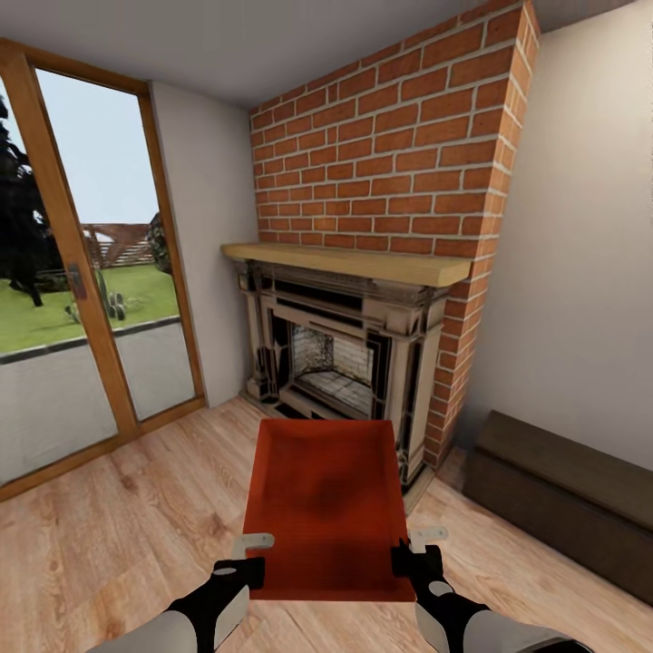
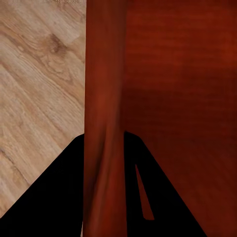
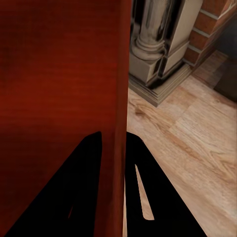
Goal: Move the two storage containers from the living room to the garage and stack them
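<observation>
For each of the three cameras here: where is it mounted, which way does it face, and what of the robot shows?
Head view: on the head, looking forward and down at the orange-red rectangular plastic bin, red brick fireplace; both forearms, left end effector, right end effector.
Left wrist view: along the left end effector astride the bin wall; black fingers.
Right wrist view: along the right end effector astride the opposite wall.
Shared: bin, light wood-plank floor.

A light wood-plank floor [image 1: 118, 526] is seen throughout the room. The base of the red brick fireplace [image 1: 363, 363] is set directly on it, against the wall. A long low dark cabinet [image 1: 562, 494] is stood on the planks just beside the fireplace.
</observation>
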{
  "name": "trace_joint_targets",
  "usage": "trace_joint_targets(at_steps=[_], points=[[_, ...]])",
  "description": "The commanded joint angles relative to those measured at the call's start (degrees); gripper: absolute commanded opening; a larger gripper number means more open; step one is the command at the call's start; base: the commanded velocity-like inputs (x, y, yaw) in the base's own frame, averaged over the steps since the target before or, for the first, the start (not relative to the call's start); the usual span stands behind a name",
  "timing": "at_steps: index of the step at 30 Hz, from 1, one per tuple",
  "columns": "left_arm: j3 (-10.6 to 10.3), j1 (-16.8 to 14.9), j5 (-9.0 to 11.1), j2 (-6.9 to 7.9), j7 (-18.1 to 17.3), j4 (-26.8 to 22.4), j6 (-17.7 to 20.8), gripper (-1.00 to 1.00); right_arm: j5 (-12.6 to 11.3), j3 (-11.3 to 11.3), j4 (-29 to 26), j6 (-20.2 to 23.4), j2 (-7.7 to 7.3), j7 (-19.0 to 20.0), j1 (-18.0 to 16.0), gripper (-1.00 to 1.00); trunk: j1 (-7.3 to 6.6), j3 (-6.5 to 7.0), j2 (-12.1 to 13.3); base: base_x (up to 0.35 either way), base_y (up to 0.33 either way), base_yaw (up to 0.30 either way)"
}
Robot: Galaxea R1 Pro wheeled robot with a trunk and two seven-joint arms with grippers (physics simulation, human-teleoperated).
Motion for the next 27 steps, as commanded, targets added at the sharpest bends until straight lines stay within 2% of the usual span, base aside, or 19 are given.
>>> trace_joint_targets(at_steps=[1,27], points=[[-0.16,0.00,0.44,0.02,0.69,-0.02,0.32,-1.00,-1.16,-1.49,0.00,-0.39,0.02,-0.14,-0.11,-1.00,0.02,-0.01,-0.09,0.000,0.000,0.000],[-0.16,0.00,0.42,0.02,0.69,-0.02,0.32,-1.00,-1.17,-1.49,0.00,-0.39,0.02,-0.13,-0.13,-1.00,0.02,2.38,-0.09,0.000,0.000,0.000]])
